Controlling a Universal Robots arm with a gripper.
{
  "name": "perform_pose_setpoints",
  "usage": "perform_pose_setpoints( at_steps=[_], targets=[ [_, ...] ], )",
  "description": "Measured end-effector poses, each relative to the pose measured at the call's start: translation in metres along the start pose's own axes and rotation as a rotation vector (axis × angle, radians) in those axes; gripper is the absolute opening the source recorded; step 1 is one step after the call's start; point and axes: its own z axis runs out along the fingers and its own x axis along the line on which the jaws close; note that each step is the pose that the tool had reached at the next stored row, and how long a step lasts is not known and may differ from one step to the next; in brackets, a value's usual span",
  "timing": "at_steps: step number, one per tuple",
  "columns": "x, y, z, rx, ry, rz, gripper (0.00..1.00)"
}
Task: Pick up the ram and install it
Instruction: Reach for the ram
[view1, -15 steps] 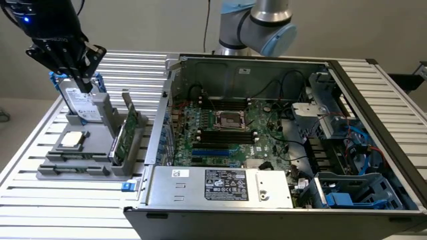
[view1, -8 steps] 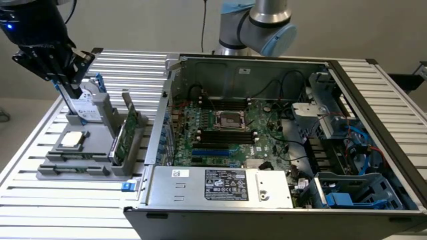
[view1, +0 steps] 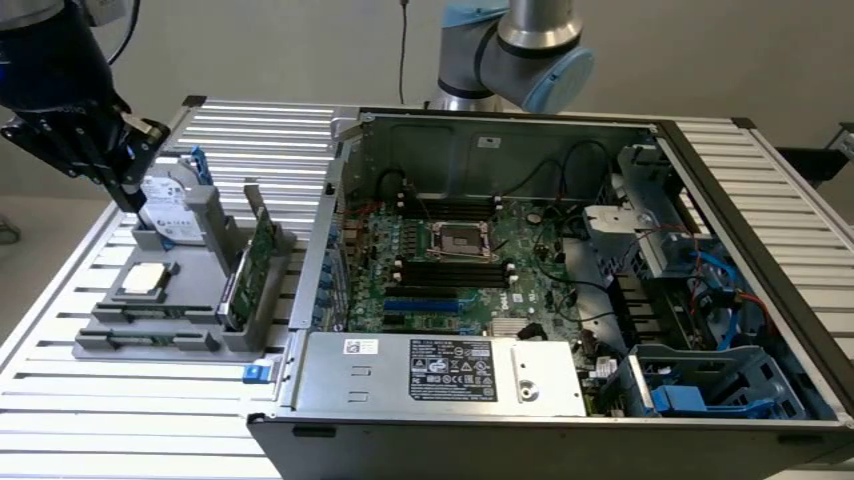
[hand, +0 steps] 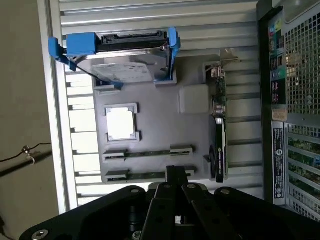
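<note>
Two ram sticks lie edge-up in the grey holder (hand: 160, 117): one thin green stick (hand: 150, 153) and a second (hand: 147, 175) beside it. In the wrist view my gripper (hand: 173, 171) is shut with nothing in it, its tips over the nearer stick and apart from it. In the exterior view the gripper (view1: 131, 200) hangs above the holder (view1: 187, 265) at the exterior view's left, close to the hard drive (view1: 171, 205). The motherboard's black slots (view1: 454, 270) lie in the open computer case (view1: 534, 260).
On the holder also stand a silver hard drive with blue handles (hand: 125, 62), a square processor (hand: 120, 123) and an upright green card (view1: 256, 262). The case's power supply (view1: 441, 370) and drive cage (view1: 707, 385) sit at its near side. The slatted table (view1: 120, 410) surrounds everything.
</note>
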Motion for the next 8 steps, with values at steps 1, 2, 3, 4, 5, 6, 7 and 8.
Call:
perform_pose_setpoints(
  at_steps=[1,2,3,4,5,6,7,8],
  targets=[
    [0.0014,-0.0020,0.0008,0.0004,0.0017,0.000,0.11],
    [0.0027,-0.0040,0.0017,0.0007,0.0033,0.000,0.11],
    [0.0040,-0.0062,0.0027,0.0008,0.0050,0.000,0.11],
    [0.0053,-0.0084,0.0037,0.0009,0.0068,0.000,0.11],
    [0.0067,-0.0102,0.0043,0.0016,0.0086,0.000,0.11],
    [0.0074,-0.0104,0.0045,0.0016,0.0090,0.001,0.11],
    [0.0073,-0.0104,0.0045,0.0016,0.0091,0.001,0.11],
    [0.0073,-0.0105,0.0045,0.0016,0.0092,0.000,0.11]
  ],
)
